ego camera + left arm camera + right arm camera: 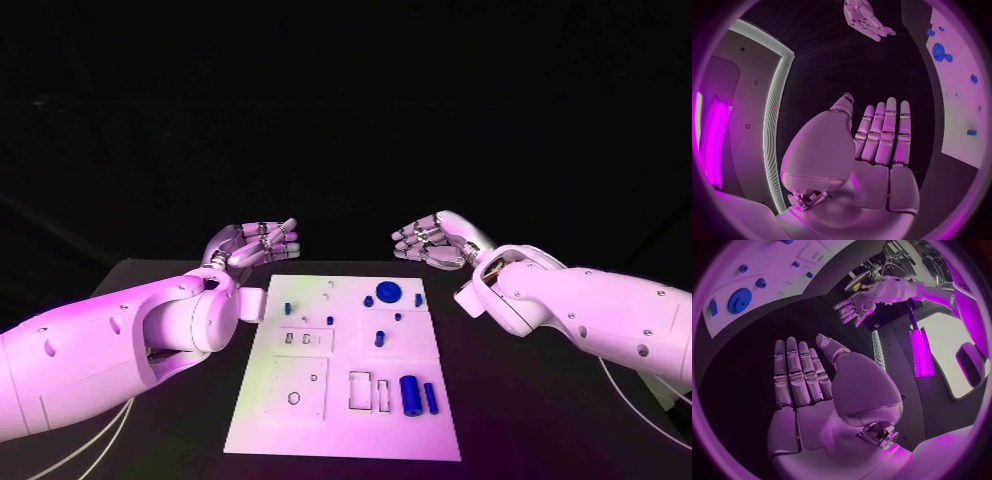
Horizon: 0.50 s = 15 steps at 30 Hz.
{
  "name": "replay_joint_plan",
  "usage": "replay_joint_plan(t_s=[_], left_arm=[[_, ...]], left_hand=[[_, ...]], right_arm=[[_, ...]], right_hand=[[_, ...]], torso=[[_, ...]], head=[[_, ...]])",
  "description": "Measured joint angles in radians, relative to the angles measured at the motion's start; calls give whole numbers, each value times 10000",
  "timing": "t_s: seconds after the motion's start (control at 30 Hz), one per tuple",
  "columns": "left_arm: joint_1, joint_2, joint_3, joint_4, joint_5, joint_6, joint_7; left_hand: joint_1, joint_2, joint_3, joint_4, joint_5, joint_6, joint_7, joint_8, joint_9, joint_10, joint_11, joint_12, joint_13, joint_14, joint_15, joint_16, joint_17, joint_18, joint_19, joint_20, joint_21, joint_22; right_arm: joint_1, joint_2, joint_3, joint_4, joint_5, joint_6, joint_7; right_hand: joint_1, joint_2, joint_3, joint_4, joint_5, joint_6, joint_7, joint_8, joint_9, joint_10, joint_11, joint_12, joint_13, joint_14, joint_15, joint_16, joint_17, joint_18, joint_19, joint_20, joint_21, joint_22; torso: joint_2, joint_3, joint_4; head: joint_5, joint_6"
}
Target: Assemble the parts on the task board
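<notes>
Head view: black table (173, 275) lying under white task board (346, 365), dark room behind. Left hand (255, 243) and right hand (433, 240) hovering past the board's far edge, apart from each other, holding nothing. Blue parts (413, 395) lying on the board, nearer the robot than both hands.

Left wrist view: left hand (879, 140) showing flat, fingers straight and side by side, gripping nothing; board (961, 75) lying beside it.

Right wrist view: right hand (807, 380) likewise flat and empty; board (773, 265) sitting beyond the fingertips (792, 342), round blue part (739, 300) resting on it.
</notes>
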Motion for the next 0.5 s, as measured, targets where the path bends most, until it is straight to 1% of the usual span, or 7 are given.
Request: replay_joint_plan(t_s=[0.07,0.17,0.23,0.27,0.37,0.43,0.5], left_arm=[[99,-164,1,231,-3,76,-22],[269,-439,3,600,-7,181,-57],[376,-605,5,828,-9,239,-76],[417,-666,9,922,-9,262,-82],[531,-836,9,1190,-10,319,-104],[600,-905,9,1328,-11,345,-115],[667,-960,10,1473,-11,368,-121]], left_hand=[[0,0,-28,-28,0,36,-36,0,-7,65,5,-52,0,42,-35,0,25,0,-2,2,15,10],[0,0,-28,-28,0,35,-36,0,-7,77,-8,-52,0,74,-4,0,35,0,34,-34,63,21],[0,0,-28,-28,0,35,-36,-3,-7,77,-8,-52,-1,74,-4,0,35,0,67,0,63,22],[0,0,-28,-27,0,35,-36,-39,-7,77,-8,-64,0,74,-3,0,35,0,68,1,63,32],[0,0,-58,3,0,72,-73,-49,-20,105,-35,-118,-1,74,-4,-81,35,0,121,-52,140,47],[0,0,-58,3,0,106,-39,-89,-20,105,-35,-167,-1,74,-3,-90,34,-2,161,-20,144,55],[0,0,-58,3,0,107,-37,-89,-20,108,-32,-172,-1,74,-3,-156,41,-1,194,-52,195,62]], right_arm=[[98,27,0,-53,-610,52,-196],[249,76,0,-86,-1696,154,-552],[352,111,0,-72,-2498,251,-835],[398,125,0,-55,-2841,297,-961],[514,190,6,31,-3934,480,-1417],[561,233,8,101,-4556,617,-1710],[599,281,8,176,-5202,784,-2044]], right_hand=[[-53,-116,82,-82,0,274,-81,0,15,347,-108,0,7,397,-133,58,38,1,307,-113,203,77],[-76,-295,149,-149,84,598,-206,0,33,790,-253,-58,24,924,-309,127,118,-1,697,-289,512,207],[-88,-641,204,-248,517,1171,-433,42,71,1520,-524,-149,62,2152,-706,379,389,4,1500,-683,1260,574],[-115,-708,171,-290,631,1296,-493,42,77,1641,-590,-161,63,2504,-811,477,487,3,1731,-789,1493,692],[-202,-813,26,-292,722,1467,-618,42,86,1708,-657,-161,63,3264,-1019,767,786,4,2234,-1026,2057,999],[-264,-875,-95,-251,778,1534,-644,41,96,1641,-723,-161,63,3683,-1126,995,1018,3,2540,-1159,2410,1202],[-327,-938,-189,-200,778,1532,-646,39,96,1509,-785,-161,76,3781,-1203,1192,1261,4,2731,-1255,2693,1376]], torso=[[128,-18,19],[334,-44,57],[480,-66,86],[547,-77,100],[761,-113,135],[883,-132,157],[1021,-156,182]], head=[[-26,34],[-66,83],[-107,119],[-121,132],[-160,194],[-177,226],[-202,260]])
